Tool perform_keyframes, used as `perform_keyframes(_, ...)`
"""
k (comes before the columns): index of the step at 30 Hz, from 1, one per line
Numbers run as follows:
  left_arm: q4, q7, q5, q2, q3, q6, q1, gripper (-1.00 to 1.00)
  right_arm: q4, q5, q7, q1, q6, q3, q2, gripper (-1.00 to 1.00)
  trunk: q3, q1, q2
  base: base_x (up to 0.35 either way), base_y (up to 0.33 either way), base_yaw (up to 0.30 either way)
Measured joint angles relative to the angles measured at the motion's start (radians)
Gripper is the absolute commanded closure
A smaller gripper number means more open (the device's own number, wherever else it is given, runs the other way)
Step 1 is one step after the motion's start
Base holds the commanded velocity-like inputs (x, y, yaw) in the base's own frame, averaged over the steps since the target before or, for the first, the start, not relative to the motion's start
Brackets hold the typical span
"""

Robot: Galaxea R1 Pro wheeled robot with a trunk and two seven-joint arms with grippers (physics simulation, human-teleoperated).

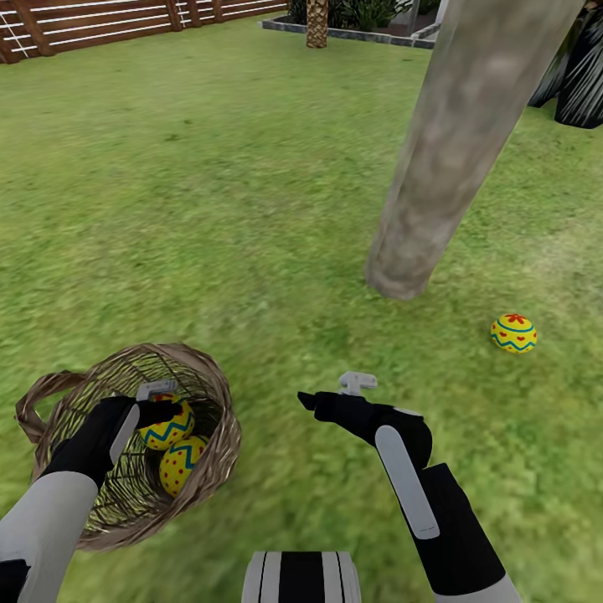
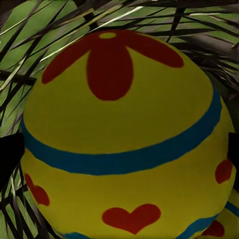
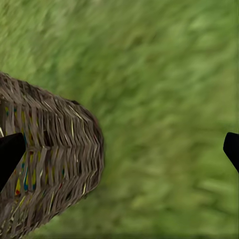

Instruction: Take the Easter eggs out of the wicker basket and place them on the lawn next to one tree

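The wicker basket (image 1: 126, 444) lies on the lawn (image 1: 209, 209) at the lower left, with two Easter eggs inside, one (image 1: 167, 429) above the other (image 1: 182, 465). My left gripper (image 1: 165, 412) reaches into the basket, open, its fingertips (image 2: 10, 157) wide on either side of the upper egg (image 2: 124, 99). The third egg (image 1: 513, 332) rests on the grass just right of the pale tree trunk (image 1: 452, 167). My right gripper (image 1: 327, 394) hovers open over the grass beside the basket (image 3: 50, 174), holding nothing.
A brown slat fence (image 1: 100, 21) runs along the far left. A scaly trunk (image 1: 316, 23) and a stone-edged bed (image 1: 352, 33) stand at the back. A dark plant (image 1: 578, 84) sits at the far right. Open grass lies around the tree.
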State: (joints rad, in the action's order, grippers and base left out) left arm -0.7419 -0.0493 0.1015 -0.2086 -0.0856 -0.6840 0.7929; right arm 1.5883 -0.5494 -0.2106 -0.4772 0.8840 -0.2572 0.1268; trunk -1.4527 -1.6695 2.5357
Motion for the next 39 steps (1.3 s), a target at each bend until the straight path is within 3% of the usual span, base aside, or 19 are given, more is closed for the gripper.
perform_keyframes(23, -0.002, 0.002, 0.006, 0.0, 0.0, 0.002, 0.0, -1.0, 0.0, 0.0, 0.0, 0.001, 0.0, 0.0, 0.0, -1.0, -0.011, -0.001, 0.001, 0.0, 0.0, 0.0)
perform_keyframes(24, -0.005, 0.003, 0.005, 0.0, -0.001, 0.002, 0.001, 1.0, 0.0, 0.0, 0.0, 0.0, 0.0, 0.0, 0.0, -1.0, -0.015, -0.002, 0.001, 0.0, 0.0, 0.0)
perform_keyframes(39, -0.013, 0.001, 0.014, 0.0, -0.004, 0.009, 0.0, 1.0, 0.0, 0.0, 0.0, 0.001, 0.0, 0.0, -0.001, -1.0, -0.023, -0.003, 0.002, 0.0, 0.0, 0.0)
